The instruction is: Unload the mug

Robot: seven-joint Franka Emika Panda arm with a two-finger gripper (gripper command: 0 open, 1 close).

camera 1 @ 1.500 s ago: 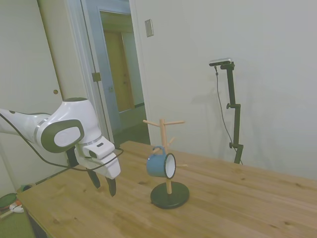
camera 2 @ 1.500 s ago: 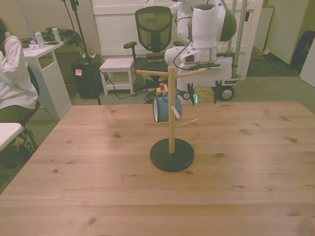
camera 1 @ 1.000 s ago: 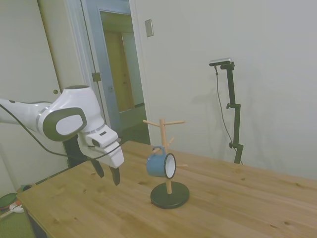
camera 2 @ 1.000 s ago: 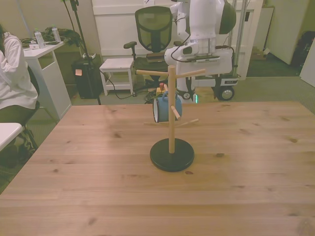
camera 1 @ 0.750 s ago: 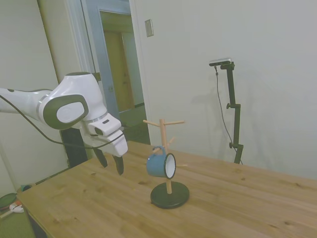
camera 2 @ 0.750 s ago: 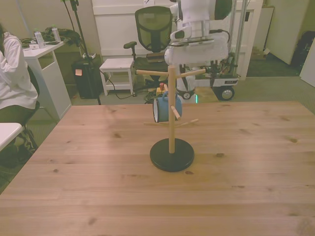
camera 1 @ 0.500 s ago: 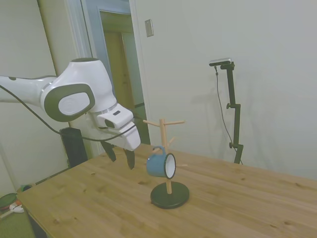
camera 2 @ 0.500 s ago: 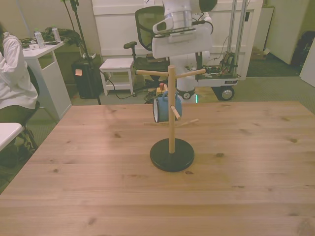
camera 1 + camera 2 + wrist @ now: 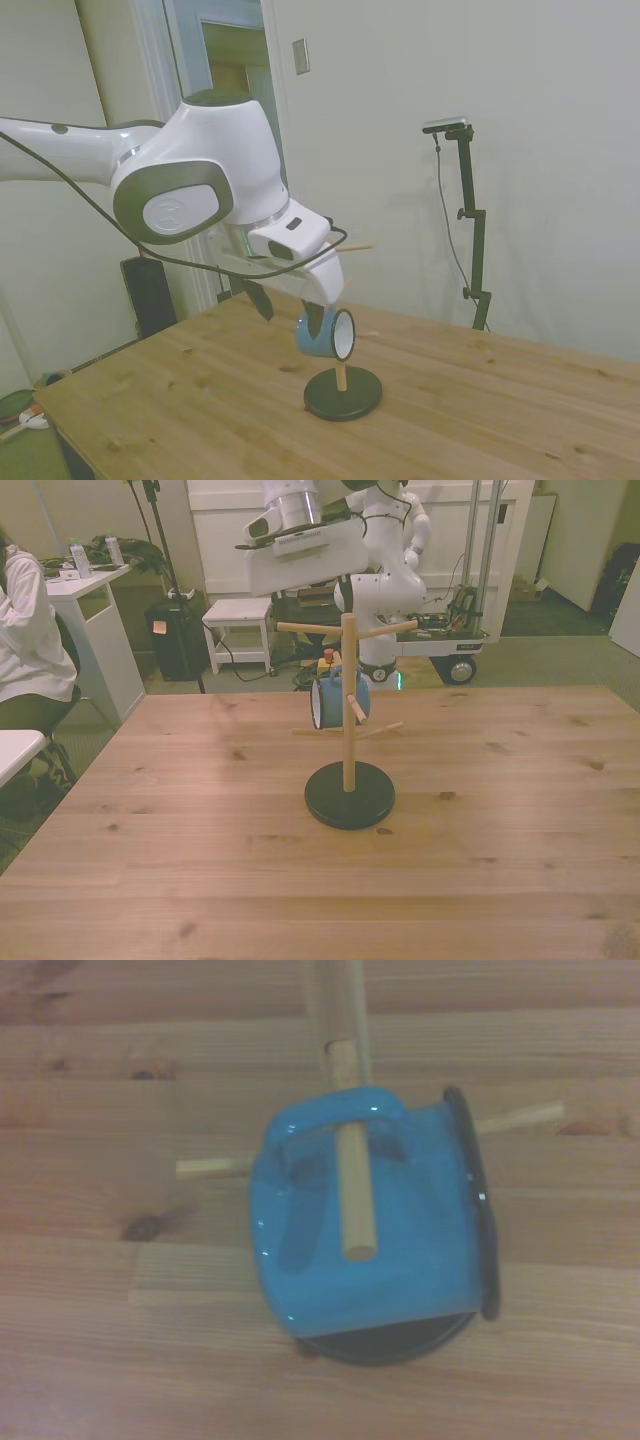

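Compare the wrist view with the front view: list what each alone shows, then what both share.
Only the wrist view shows, from above, the small blue enamel mug with its loop handle threaded over a wooden peg. Only the front view shows the whole wooden peg stand upright on its black round base, the white arm above it, and a seated person at the front view's left. Both show the mug hanging on the stand over the wooden table.

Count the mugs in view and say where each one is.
1. The mug hangs by its handle on a peg of the stand at mid-table, its mouth toward the front view's left. No other mug shows in any view.
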